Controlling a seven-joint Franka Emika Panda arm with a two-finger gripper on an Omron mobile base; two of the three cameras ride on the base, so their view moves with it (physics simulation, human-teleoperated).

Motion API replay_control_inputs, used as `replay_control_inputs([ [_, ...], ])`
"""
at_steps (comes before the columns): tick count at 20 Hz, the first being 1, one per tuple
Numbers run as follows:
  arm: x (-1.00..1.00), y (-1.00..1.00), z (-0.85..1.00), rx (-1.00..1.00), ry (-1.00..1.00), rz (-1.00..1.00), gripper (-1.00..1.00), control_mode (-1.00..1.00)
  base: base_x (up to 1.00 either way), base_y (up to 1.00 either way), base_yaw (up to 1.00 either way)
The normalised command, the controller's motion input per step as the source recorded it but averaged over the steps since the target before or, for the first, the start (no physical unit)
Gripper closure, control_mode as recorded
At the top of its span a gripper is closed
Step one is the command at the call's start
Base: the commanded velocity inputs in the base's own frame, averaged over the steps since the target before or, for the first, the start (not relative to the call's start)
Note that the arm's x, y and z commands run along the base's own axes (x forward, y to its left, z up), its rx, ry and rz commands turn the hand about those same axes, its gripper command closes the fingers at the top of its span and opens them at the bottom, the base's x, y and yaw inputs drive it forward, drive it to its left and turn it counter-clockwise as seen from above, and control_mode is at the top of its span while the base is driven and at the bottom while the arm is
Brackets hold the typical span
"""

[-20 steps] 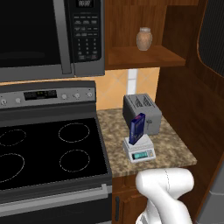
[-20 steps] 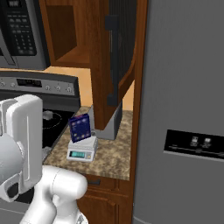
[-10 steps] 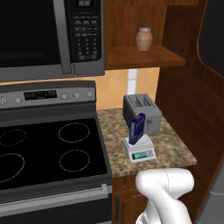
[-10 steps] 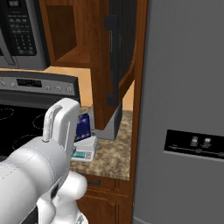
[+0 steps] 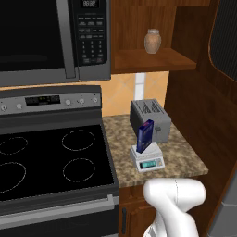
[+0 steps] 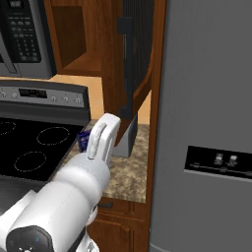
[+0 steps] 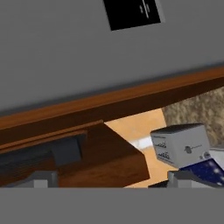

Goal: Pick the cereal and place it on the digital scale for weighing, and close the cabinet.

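While cereal [image 5: 145, 136] sits on digital scale [image 5: 147, 160] | jaws spread wide, holding nothing

The open cabinet [image 6: 135, 64] door overhangs the counter [image 5: 183, 152], crowding the toaster [image 5: 150, 119].

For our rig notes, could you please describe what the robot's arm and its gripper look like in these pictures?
The arm is made of glossy white, rounded, tube-like segments with smooth shells, and a dark round joint cap with a small blue dot sits near its wrist. No cables are visible on it. In the hand view, the gripper shows two small grey, blocky finger tips with squared edges.
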Motion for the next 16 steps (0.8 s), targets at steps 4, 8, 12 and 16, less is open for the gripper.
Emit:
replay_control_inputs([
  [4,0.07,-0.07,-0.01,0.00,-0.06,-0.03,-1.00,-1.00,0.00,0.00,0.00],
  [8,0.37,0.00,-0.07,0.00,-0.09,0.00,-1.00,-1.00,0.00,0.00,0.00],
  [12,0.57,-0.01,-0.05,0.00,-0.09,0.00,-1.00,-1.00,0.00,0.00,0.00],
  [16,0.61,-0.17,-0.06,0.00,-0.06,0.00,-1.00,-1.00,0.00,0.00,0.00],
])
